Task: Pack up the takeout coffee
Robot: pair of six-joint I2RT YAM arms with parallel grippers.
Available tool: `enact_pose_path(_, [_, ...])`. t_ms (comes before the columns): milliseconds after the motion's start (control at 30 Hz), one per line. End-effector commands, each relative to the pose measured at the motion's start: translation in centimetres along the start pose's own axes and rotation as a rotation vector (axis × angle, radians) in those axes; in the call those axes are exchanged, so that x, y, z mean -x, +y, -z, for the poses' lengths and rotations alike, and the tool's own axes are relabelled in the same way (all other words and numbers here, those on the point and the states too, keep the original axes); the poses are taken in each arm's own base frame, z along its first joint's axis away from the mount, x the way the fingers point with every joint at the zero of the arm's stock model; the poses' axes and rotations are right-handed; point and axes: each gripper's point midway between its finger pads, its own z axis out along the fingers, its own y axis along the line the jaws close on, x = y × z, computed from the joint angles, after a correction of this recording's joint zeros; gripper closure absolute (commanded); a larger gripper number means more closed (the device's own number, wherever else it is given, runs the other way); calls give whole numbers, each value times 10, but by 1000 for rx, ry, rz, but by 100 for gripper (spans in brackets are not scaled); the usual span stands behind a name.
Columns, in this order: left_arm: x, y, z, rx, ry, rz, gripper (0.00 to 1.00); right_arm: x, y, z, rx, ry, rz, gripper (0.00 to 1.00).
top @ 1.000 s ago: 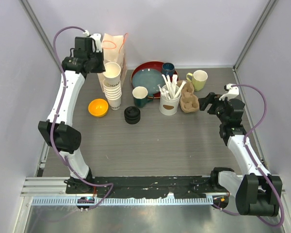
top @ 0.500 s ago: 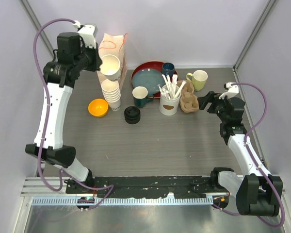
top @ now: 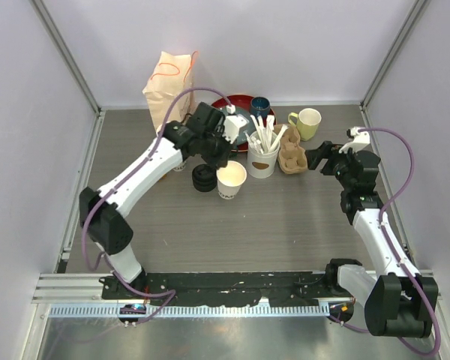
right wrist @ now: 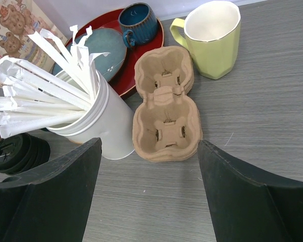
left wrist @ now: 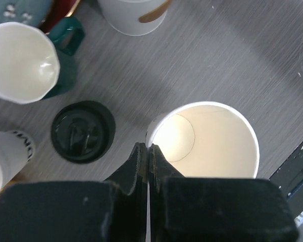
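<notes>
The left gripper [left wrist: 148, 153] is clenched on the rim of an open, lidless cream-white paper cup [left wrist: 212, 138] at lower right of the wrist view. It probably holds the cup upright to set it beside the round black plastic lids [left wrist: 82, 131] at its left. The right gripper [right wrist: 149, 151] hangs released, spread before the brown moulded-pulp two-cup carrier [right wrist: 164, 113], apparently waiting.

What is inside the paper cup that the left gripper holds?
The paper cup is empty; its bare cream bottom shows. The left gripper hides part of its near wall.
</notes>
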Motion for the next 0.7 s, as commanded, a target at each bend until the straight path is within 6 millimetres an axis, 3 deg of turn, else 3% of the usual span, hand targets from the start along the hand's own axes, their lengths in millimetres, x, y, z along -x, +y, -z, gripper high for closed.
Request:
enact_pose_path(0, [19, -13, -28, -77, -76, -21, 100, 33, 7, 7, -2, -80, 41, 18])
enact_pose_path(100, [6, -16, -56, -94, -56, -10, 100, 33, 5, 8, -11, -83, 46, 18])
enact_pose_path(267, [-9, -19, -86, -114, -76, 32, 100, 33, 7, 7, 0, -84, 48, 18])
enact_pose_path(533, [-25, -11, -110, -77, -99, 38, 100, 31, 7, 7, 4, -81, 48, 18])
enact_pose_path(667, [-30, -11, -114, -76, -90, 35, 93, 30, 7, 8, 5, -82, 50, 18])
